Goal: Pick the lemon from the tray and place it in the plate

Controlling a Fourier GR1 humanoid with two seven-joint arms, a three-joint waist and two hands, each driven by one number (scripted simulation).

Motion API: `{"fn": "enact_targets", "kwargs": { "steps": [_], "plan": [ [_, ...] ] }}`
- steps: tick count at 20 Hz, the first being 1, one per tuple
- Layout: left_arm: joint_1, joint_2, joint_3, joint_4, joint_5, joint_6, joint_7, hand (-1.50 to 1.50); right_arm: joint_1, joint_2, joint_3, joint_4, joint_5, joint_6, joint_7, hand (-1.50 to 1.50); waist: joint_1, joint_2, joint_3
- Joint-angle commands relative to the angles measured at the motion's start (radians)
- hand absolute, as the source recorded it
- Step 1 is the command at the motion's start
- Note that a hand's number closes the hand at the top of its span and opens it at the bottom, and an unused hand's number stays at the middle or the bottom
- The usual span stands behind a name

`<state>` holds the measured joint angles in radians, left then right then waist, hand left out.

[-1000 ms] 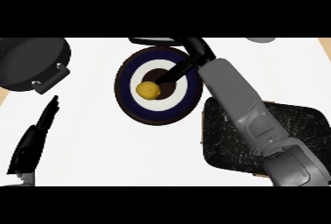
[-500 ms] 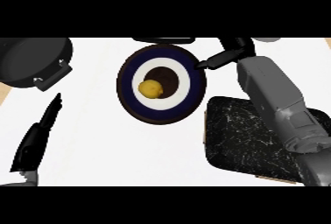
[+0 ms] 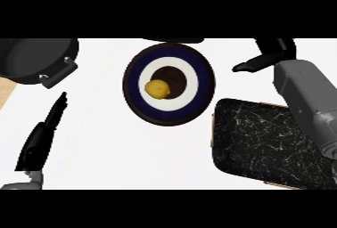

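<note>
The yellow lemon (image 3: 157,88) lies in the middle of the round plate (image 3: 201,82), which has a dark blue rim, a white ring and a dark centre. At the lower right sits the black marbled tray (image 3: 270,144), with nothing on it. My right hand (image 3: 269,55) hovers to the right of the plate, well apart from the lemon, with its fingers relaxed and holding nothing. My left hand (image 3: 43,136) rests open at the left edge, fingers straight and pointing up.
A dark pot (image 3: 36,58) with a side handle stands at the upper left corner. My grey right forearm (image 3: 309,100) crosses above the tray's upper right part. White counter (image 3: 112,151) shows between the left hand and the tray.
My right hand has let go of the lemon and pulled away to the right of the plate. The lemon stays on the plate. The left hand has not moved.
</note>
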<state>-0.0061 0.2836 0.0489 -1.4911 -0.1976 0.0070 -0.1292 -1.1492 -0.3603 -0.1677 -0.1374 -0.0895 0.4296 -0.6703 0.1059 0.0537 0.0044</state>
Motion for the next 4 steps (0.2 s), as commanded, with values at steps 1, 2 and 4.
{"fn": "enact_targets", "kwargs": {
  "steps": [1,2,4],
  "plan": [
    [0.003,0.007,-0.002,0.001,0.009,-0.022,-0.021,0.0,0.043,-0.047,0.001,0.01,0.009,0.055,-0.055,-1.5,0.014,0.006,0.001],
    [-0.01,-0.002,-0.009,-0.024,-0.004,-0.003,0.014,0.0,0.036,-0.063,-0.005,0.009,0.004,0.066,-0.05,-1.5,0.013,0.004,0.002],
    [-0.015,0.001,0.005,0.007,0.008,-0.009,0.007,0.0,0.021,-0.082,-0.008,0.013,0.003,0.077,-0.025,-1.5,0.018,0.008,0.001]
  ]
}}
